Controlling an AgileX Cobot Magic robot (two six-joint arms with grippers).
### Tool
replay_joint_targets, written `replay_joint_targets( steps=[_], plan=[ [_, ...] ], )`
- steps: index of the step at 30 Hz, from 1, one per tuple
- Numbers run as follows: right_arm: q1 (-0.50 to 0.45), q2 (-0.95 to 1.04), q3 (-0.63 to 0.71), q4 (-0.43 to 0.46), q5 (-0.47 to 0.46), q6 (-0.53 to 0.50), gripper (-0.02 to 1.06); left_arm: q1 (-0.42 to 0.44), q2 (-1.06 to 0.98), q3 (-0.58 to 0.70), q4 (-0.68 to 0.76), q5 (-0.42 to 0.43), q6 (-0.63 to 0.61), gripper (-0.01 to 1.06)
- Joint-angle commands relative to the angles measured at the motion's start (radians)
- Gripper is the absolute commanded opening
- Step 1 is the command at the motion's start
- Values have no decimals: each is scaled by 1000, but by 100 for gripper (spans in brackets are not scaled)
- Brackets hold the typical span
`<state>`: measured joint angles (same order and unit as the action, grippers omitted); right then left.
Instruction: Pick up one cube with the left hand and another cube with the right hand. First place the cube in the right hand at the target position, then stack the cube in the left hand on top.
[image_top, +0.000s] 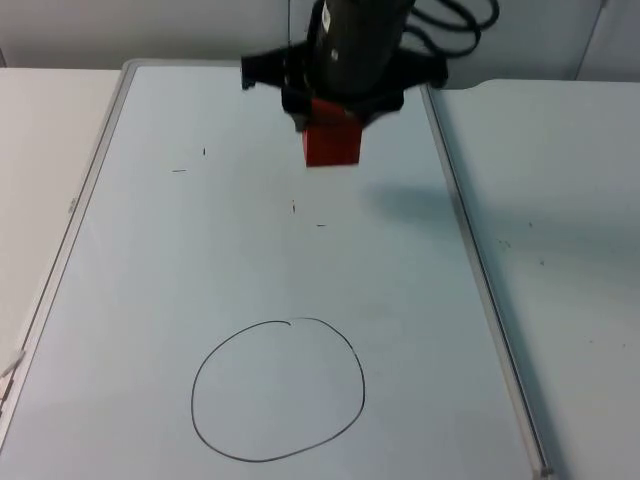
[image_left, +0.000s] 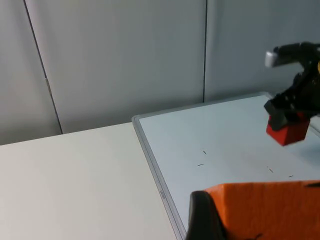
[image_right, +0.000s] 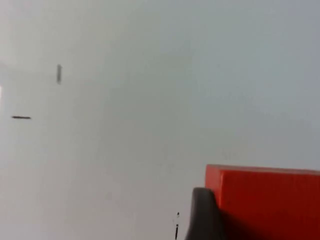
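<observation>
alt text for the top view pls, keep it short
The right hand holds a red cube above the far end of a whiteboard that lies flat on the white table. Nearer the camera, a hand-drawn black circle on the board has nothing inside it.

A red cube (image_right: 265, 202) sits right against a black fingertip (image_right: 202, 215) of the right gripper (image_right: 250, 220). The fingertip presses on the cube's side, so the cube is held in the jaws. Its flat top face looks brighter than the side face, and its edges are straight. Under the jaws and out ahead of them is a smooth white board (image_right: 150, 75). A few short dark pen marks (image_right: 59, 73) lie on the board, well ahead of the cube. One more little mark (image_right: 177, 224) sits just beside the fingertip, on the side away from the cube.
</observation>
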<state>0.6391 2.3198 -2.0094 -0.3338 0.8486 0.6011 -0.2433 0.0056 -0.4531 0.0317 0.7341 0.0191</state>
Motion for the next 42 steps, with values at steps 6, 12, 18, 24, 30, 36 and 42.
replay_joint_targets(
  steps=[6, 12, 18, 24, 30, 36, 42],
  plan=[
    [9, -232, -87, 163, 107, -331, 0, -4, -6, 1, 1, -25, -10, 0],
    [48, -458, -87, 168, 193, -471, 0, -4, -6, 1, 3, -24, -10, 0],
    [157, -637, -35, 148, 248, -559, 0, -4, -6, 1, 7, -24, -10, 0],
    [299, -874, 249, 146, 131, -551, 0, -4, -6, 1, 7, -24, -10, 0],
    [372, -1128, 616, 150, -28, -523, 0, -4, -6, 1, 7, -24, -10, 0],
    [372, -1261, 932, 145, -33, -527, 0, -4, -6, 1, 7, -24, -10, 0],
    [372, -1265, 1124, 160, -87, -518, 0, -4, -6, 1, 6, -26, -10, 0]
  ],
)
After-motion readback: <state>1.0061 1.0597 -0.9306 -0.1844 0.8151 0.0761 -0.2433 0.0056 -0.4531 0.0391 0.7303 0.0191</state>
